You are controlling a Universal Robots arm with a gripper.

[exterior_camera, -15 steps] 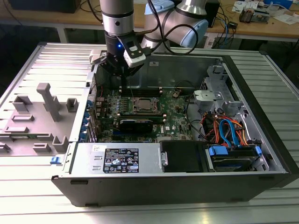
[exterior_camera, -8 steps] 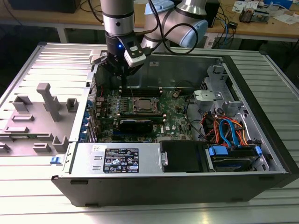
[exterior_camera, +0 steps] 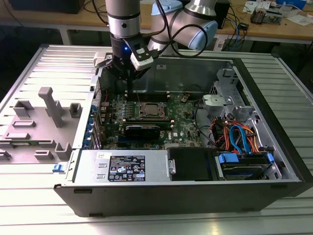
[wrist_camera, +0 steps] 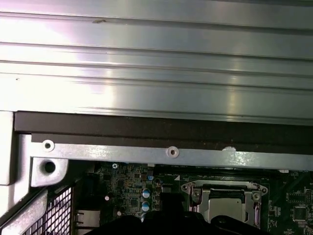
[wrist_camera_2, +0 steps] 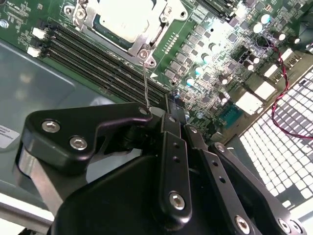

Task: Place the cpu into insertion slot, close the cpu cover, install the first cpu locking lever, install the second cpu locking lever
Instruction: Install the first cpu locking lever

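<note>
The cpu [wrist_camera_2: 122,19], with its silvery top, lies in the insertion slot [exterior_camera: 149,110] on the green motherboard [exterior_camera: 181,127]. The cpu cover [wrist_camera: 222,187] lies flat around the chip. One thin wire locking lever [wrist_camera_2: 145,81] stands up from the socket's corner, and its free end reaches the black linkage of my gripper. My gripper [wrist_camera_2: 175,100] hangs shut just above the board, beside the memory slots [wrist_camera_2: 98,58]. In the exterior view the gripper [exterior_camera: 128,90] is behind the socket and towards that view's left.
The open computer case [wrist_camera: 156,132] walls the board in closely. A power supply [exterior_camera: 127,166] sits at the front, and a drive cage with coloured cables [exterior_camera: 239,142] on the exterior view's right. A black card [exterior_camera: 142,129] lies in front of the socket. A grey fixture [exterior_camera: 49,107] stands outside the case.
</note>
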